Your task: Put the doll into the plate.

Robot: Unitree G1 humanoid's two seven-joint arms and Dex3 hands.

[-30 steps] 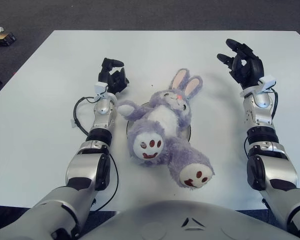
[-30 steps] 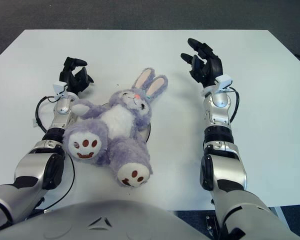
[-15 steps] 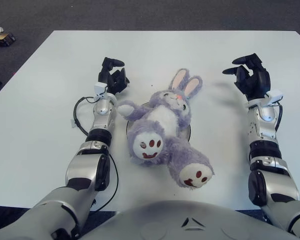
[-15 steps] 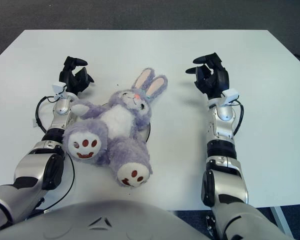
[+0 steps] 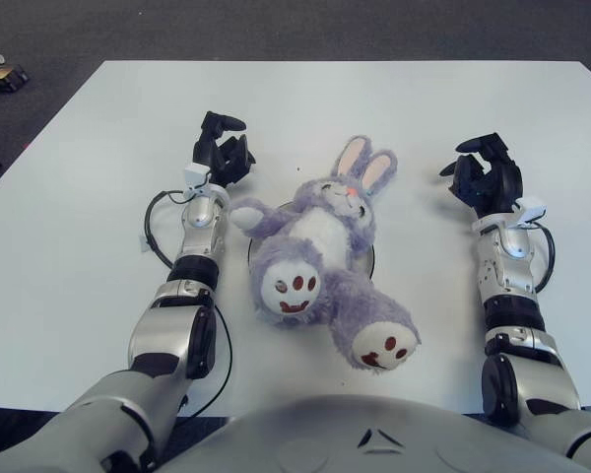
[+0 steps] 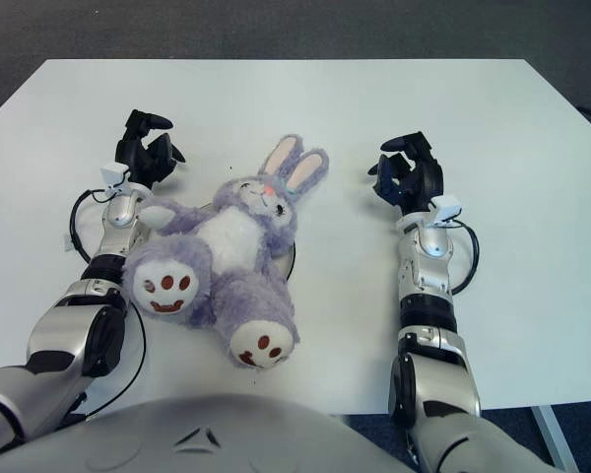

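Honestly the main risk I saw was the doll [image 5: 320,258] flopping off, since it was way bigger than the plate [image 5: 371,264] under it and its legs hung over the rim. It lay on its back between both hands: the left hand [image 5: 222,158] just beside its arm, the right hand [image 5: 485,183] well apart, both loosely curled and holding nothing.

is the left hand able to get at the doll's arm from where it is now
Probably yes: the left hand shows just beyond the doll's outstretched arm, fingers holding nothing, with only bare table between them.
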